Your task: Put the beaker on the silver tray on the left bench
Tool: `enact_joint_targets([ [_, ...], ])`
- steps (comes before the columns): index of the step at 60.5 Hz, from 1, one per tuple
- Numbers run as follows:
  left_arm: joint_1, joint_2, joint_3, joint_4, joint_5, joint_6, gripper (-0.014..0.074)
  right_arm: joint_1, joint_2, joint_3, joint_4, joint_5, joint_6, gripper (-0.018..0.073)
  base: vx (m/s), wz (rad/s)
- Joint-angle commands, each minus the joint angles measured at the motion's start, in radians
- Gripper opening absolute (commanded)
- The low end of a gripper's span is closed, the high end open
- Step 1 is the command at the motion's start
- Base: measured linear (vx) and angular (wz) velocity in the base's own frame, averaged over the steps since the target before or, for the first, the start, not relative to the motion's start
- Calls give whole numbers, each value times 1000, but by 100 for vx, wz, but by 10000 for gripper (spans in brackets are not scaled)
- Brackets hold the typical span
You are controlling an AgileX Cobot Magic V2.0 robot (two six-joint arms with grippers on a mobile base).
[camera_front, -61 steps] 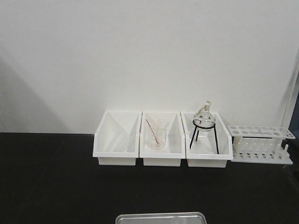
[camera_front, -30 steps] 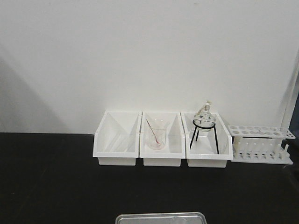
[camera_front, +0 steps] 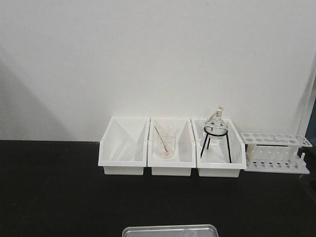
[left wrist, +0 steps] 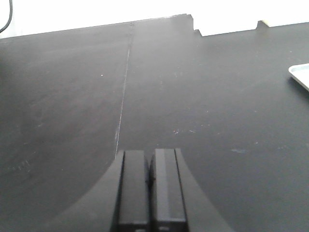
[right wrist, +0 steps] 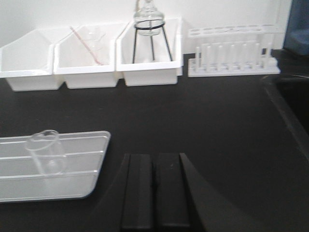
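The small clear beaker (right wrist: 46,153) stands upright on the silver tray (right wrist: 82,171) at the left of the right wrist view, on the black bench (right wrist: 193,116). The tray's far rim shows at the bottom of the front view (camera_front: 170,230), and its corner shows at the right edge of the left wrist view (left wrist: 300,74). My right gripper (right wrist: 154,159) is shut and empty, to the right of the tray. My left gripper (left wrist: 149,154) is shut and empty over bare black bench (left wrist: 193,87).
Three white bins (camera_front: 171,148) stand against the white wall. The middle bin holds a pink-stained glass with a rod (camera_front: 166,142). The right bin holds a flask on a black tripod (camera_front: 216,132). A white test-tube rack (camera_front: 275,152) stands at the right.
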Motion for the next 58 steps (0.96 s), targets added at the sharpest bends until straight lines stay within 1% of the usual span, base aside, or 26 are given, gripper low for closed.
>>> enact_joint_targets([
  [1, -8, -7, 20, -3, -75, -2, 1, -30, -88, 62, 1, -129, -13, -11, 0, 0],
  [5, -8, -7, 20, -3, -75, -2, 1, -40, -159, 98, 8, -121, -12, -11, 0, 0],
  [6, -8, -7, 20, -3, -75, -2, 1, -41, -180, 96, 8, -88, -12, -11, 0, 0],
  [8, -8, -7, 20, -3, -75, -2, 1, -42, -203, 93, 3, -63, -13, -11, 0, 0],
  [14, -8, -7, 20, -3, -75, -2, 1, -43, -196, 93, -15, -64, -13, -11, 0, 0],
  [58, -8, -7, 20, -3, -75, -2, 1, -43, -198, 94, -15, -62, -12, -11, 0, 0],
])
